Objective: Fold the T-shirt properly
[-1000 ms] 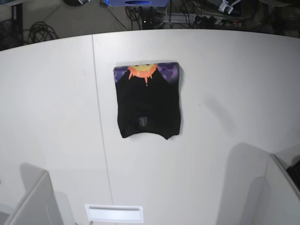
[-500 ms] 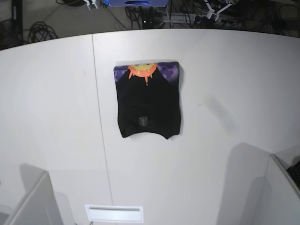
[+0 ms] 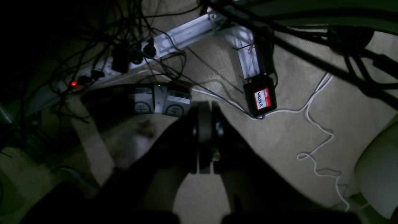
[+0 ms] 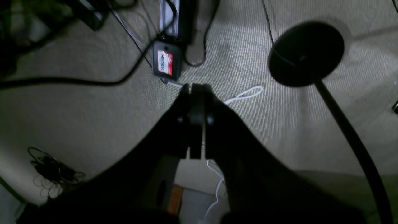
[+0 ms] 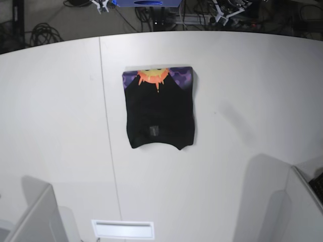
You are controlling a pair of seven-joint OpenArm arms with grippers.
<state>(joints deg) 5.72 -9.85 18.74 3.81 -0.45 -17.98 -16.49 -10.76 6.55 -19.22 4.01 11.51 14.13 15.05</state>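
Nothing on the table point(image 5: 242, 75) has shifted since the earlier frames: the T-shirt point(image 5: 159, 108) lies folded in the same spot just beyond the table's middle, only the pale grippers past the far edge having moved. Its long axis runs toward the far edge, where the purple-and-orange print shows. Both the base view and the wrist views show the 2 grippers: the left gripper point(image 3: 203, 107) and right gripper point(image 4: 196, 88) both hang over carpet with jaws pressed together, empty, near a red-labelled black box point(image 3: 260, 99).
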